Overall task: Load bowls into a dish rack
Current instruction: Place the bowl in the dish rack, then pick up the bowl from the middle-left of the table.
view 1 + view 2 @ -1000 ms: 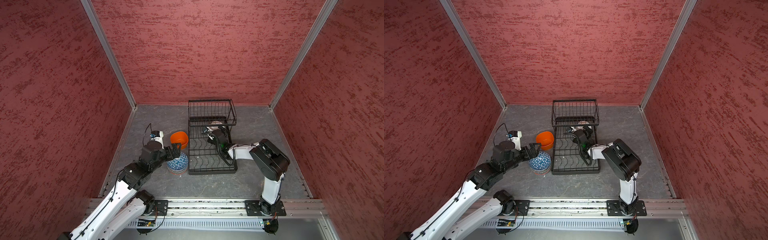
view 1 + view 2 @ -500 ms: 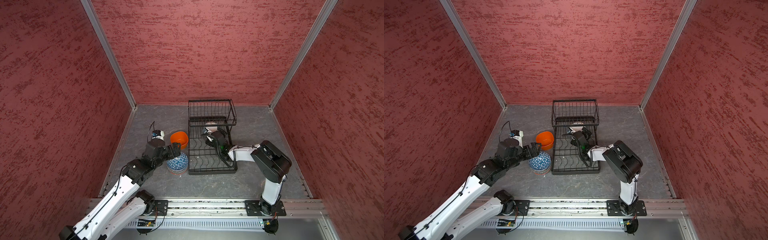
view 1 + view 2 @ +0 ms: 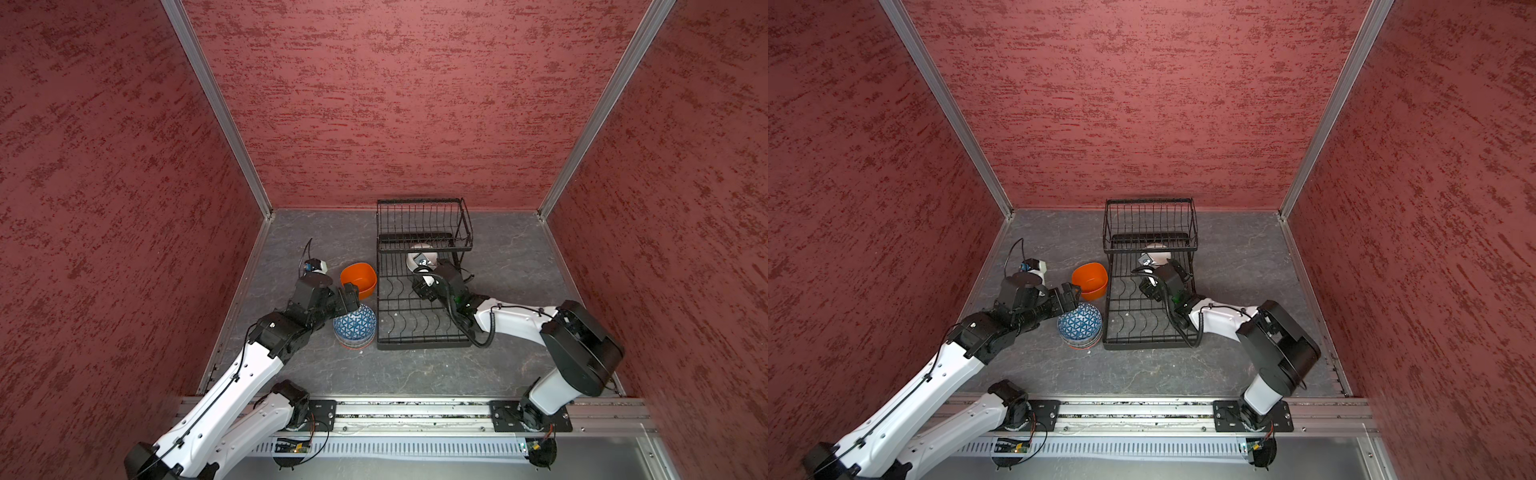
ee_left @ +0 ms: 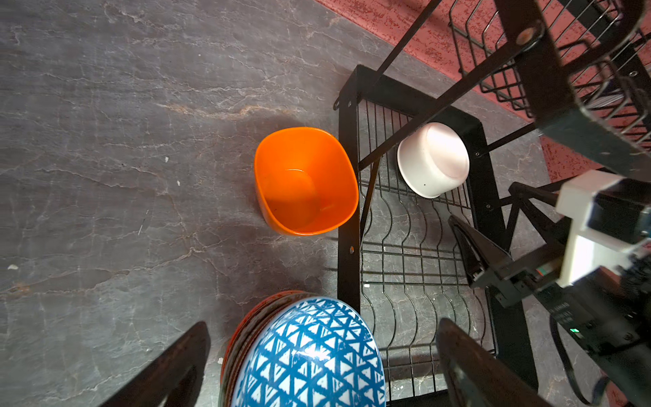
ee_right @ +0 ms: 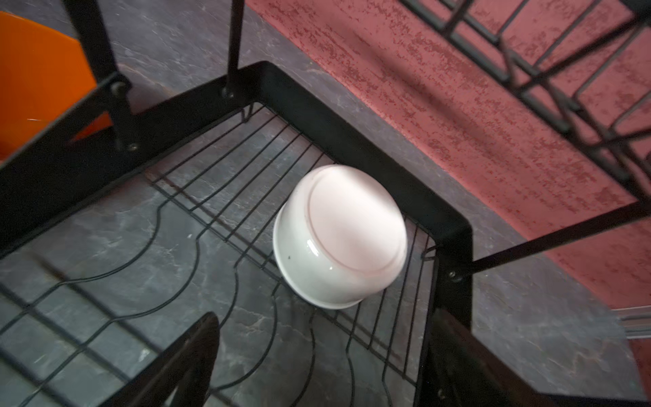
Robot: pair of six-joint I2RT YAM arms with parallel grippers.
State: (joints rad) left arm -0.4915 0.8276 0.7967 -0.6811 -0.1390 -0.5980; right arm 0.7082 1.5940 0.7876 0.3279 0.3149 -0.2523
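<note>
The dish rack (image 3: 422, 344) stood on the grey worktop (image 3: 415, 374), with its raised basket (image 3: 419, 239) at the far end.

1 white bowl (image 5: 338, 236) lay in the rack's base tray (image 5: 352, 155), under the raised basket and close to the tray's far right corner. It rested on the slot wires, base up and tilted.

The orange bowl (image 4: 304, 179) sat upright on the worktop, just beside the rack's left long side, level with the front edge of the raised basket. Contact with the rack rim could not be determined.

The stack of patterned bowls (image 3: 354, 328) sat upright on the worktop, just beside the same left side, nearer the rack's near end. The uppermost bowl carried a blue triangle pattern on white; red rims showed beneath it.

The left pincer (image 3: 351, 298) was positioned over the stack, outside the rack's left side. Its jaws were spread wide and held nothing. In the left wrist view, its 2 fingers (image 4: 169, 366) stood on either side of the blue-patterned bowl.

The right pincer (image 5: 324, 320) was positioned above the base tray, inside the rack, short of the white bowl and apart from it. Its jaws were likewise spread, with nothing between them.
</note>
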